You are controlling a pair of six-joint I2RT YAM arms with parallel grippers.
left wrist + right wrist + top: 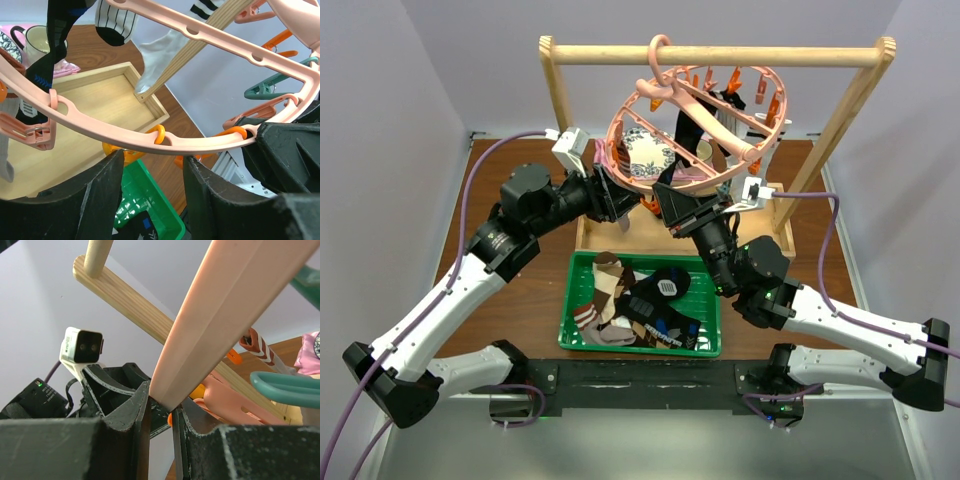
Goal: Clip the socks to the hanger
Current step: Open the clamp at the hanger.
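The pink ring hanger (pixel 695 125) hangs tilted from the wooden rack's rail, and its rim (pixel 200 142) crosses the left wrist view. My right gripper (pixel 672 200) (pixel 162 407) is shut on a pink bar of the hanger (pixel 220 310). My left gripper (pixel 620 200) (pixel 152 165) stands open just under the rim, its tips between two hanging orange clips (pixel 117 152), with nothing between the fingers. A black sock (pixel 57 45), a striped one (pixel 117 20) and a white one (pixel 160 55) hang from the hanger. More socks (pixel 620 300) lie loose in the green basket.
The green basket (pixel 580 335) sits near the arm bases. Behind it is a shallow wooden tray (pixel 90 105). The wooden rack (pixel 720 55) spans the back, with slanted legs on both sides. A mug (pixel 35 42) and a pink cloth (pixel 65 67) lie beyond the tray. Teal clips hang from the pink hanger (pixel 285 387).
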